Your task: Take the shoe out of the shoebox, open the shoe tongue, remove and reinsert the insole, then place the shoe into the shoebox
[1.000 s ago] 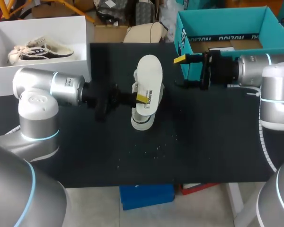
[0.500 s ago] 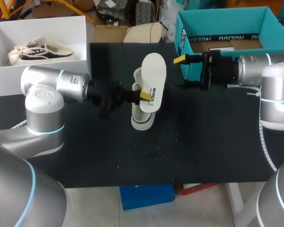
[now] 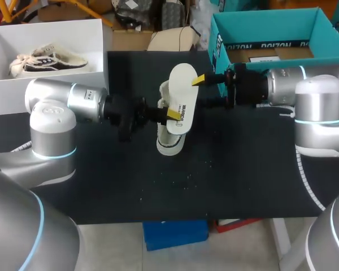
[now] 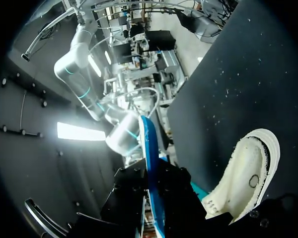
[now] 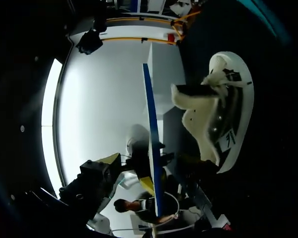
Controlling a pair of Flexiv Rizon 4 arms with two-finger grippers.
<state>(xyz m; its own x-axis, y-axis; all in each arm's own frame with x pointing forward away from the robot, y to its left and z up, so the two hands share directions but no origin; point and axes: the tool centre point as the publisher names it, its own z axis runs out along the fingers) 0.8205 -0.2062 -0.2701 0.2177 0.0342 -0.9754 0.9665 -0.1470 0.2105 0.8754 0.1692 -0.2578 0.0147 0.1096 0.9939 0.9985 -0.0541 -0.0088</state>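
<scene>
Black worktop (image 3: pixel 243 169), insole (image 3: pixel 182 90) out: reinsertion comes next, I'd judge.
Shoe (image 3: pixel 170 144) lies mid-worktop; left gripper (image 3: pixel 169 113) clamps the insole above it; right gripper (image 3: pixel 202 91), spread and empty, sits at its far end, needing to close there.

In the head view, the insole (image 3: pixel 183 90) is hiding most of the shoe (image 3: pixel 170 145) from you. The left wrist view is cutting off one end of the shoe.

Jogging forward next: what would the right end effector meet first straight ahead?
Probably the insole, held by the left end effector over the shoe; depth is unclear.
</scene>
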